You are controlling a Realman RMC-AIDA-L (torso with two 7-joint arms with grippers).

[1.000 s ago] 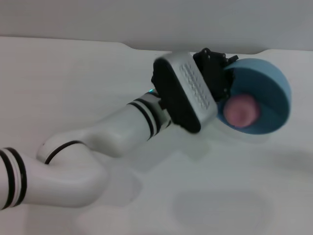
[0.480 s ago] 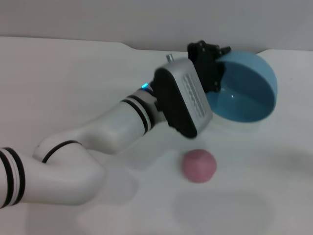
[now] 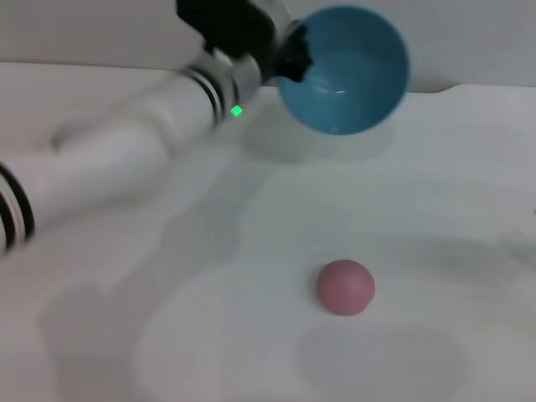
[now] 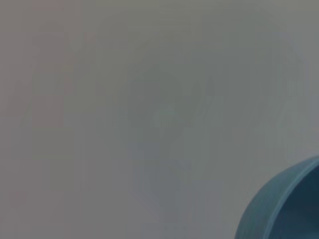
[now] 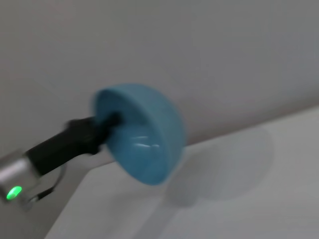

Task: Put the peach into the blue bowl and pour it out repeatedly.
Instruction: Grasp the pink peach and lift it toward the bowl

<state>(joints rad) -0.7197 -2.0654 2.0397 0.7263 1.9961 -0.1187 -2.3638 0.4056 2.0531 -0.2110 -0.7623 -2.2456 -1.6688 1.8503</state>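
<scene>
Left gripper (image 3: 289,59) clamped on the bowl (image 3: 347,71) rim, holding it raised and tipped (mouth facing out, so nothing stays inside). Empty now. Peach (image 3: 345,286) resting on the table (image 3: 452,193), well apart, ready for regrasping. Right gripper out of view.

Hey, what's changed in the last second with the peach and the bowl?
A second ago the peach sat in the tilted blue bowl; it has since rolled out and now rests on the white table, in about the same spot as half a second ago. The left gripper has kept its hold on the bowl's rim while moving it away toward the table's far edge. The right gripper is out of view.
</scene>
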